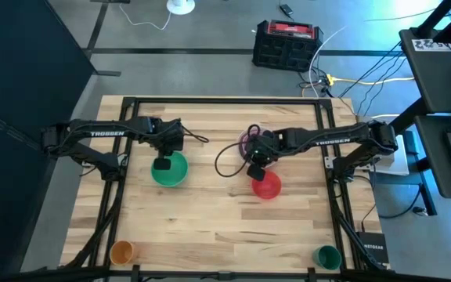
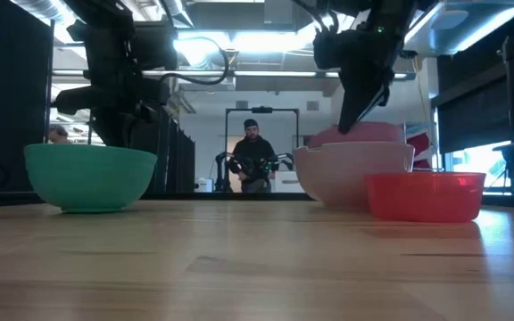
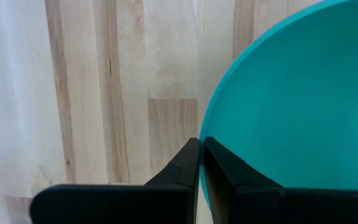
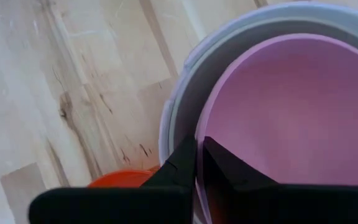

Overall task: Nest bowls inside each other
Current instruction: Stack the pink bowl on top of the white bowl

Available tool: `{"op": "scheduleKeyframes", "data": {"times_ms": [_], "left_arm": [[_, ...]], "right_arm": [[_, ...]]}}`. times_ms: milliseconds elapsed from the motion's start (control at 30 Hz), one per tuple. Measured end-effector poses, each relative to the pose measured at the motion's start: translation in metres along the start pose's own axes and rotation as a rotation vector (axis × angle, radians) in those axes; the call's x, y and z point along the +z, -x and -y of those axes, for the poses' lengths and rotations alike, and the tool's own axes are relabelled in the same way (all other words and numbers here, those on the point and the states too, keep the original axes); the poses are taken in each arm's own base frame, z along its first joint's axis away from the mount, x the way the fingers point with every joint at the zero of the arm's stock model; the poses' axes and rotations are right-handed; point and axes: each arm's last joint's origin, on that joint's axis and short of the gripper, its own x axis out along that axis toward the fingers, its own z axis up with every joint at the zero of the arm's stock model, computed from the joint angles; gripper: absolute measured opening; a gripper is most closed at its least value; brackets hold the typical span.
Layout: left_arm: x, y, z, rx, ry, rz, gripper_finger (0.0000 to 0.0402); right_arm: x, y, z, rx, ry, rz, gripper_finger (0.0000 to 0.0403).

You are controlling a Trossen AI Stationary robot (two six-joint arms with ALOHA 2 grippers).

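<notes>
Wood table point(image 1: 210, 211): my left tool point(image 3: 199, 163) is closed, pinching the green bowl point(image 1: 170, 170) rim. My right tool point(image 4: 199, 163) is closed on the pink bowl point(image 4: 291, 118) rim, nested in grey; red bowl point(image 1: 266, 186) just beside.

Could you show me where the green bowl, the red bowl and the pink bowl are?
green bowl point(image 1: 171, 170), high view, on its inside near the middle.
red bowl point(image 2: 425, 196), low view, on its outer wall facing the camera.
pink bowl point(image 4: 297, 118), right wrist view, on its inner surface.
</notes>
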Motion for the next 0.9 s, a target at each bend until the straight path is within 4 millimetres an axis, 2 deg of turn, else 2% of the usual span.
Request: {"op": "scheduleKeyframes", "data": {"times_ms": [333,900], "left_arm": [[0.000,0.000,0.000,0.000,0.000,0.001,0.0000],[0.000,0.000,0.000,0.001,0.001,0.003,0.0000]], "right_arm": [[-0.002,-0.005,0.002,0.000,-0.005,0.006,0.0000],[0.005,-0.006,0.016,0.044,-0.038,0.014,0.0000]]}}
